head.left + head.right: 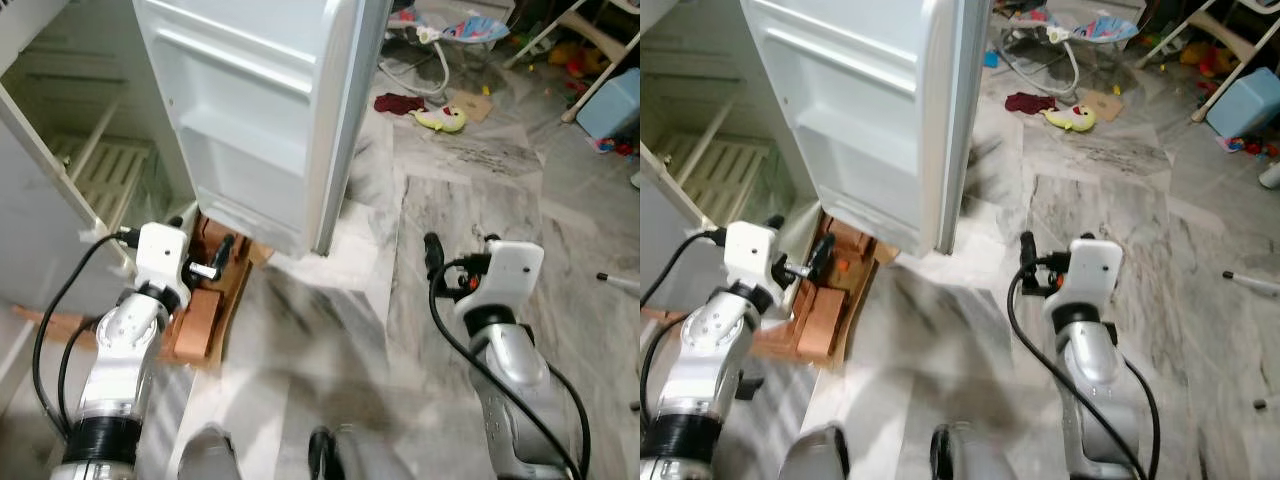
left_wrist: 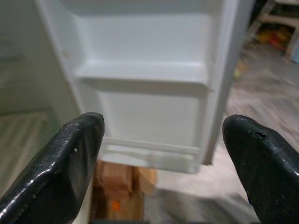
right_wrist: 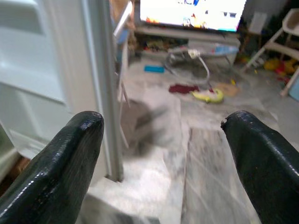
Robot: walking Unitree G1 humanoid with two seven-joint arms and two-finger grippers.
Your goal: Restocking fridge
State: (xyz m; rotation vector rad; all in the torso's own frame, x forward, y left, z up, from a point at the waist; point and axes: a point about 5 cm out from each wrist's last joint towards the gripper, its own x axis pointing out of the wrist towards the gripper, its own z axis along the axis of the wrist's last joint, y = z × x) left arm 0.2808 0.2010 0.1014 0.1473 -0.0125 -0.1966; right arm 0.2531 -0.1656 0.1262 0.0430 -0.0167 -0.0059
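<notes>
The white fridge door stands swung open in front of me, and its moulded door shelves hold nothing. To its left is the fridge interior, with pale wire racks. My left gripper is low by the door's bottom edge and is open, with nothing between its fingers. My right gripper is out over the marble floor to the right of the door. It is open too and holds nothing, and its fingers frame the marble floor.
Brown cardboard and brick-like blocks lie on the floor under the door. A yellow plush toy, a red cloth, a baby bouncer and a blue box clutter the far floor. Marble floor stretches to the right.
</notes>
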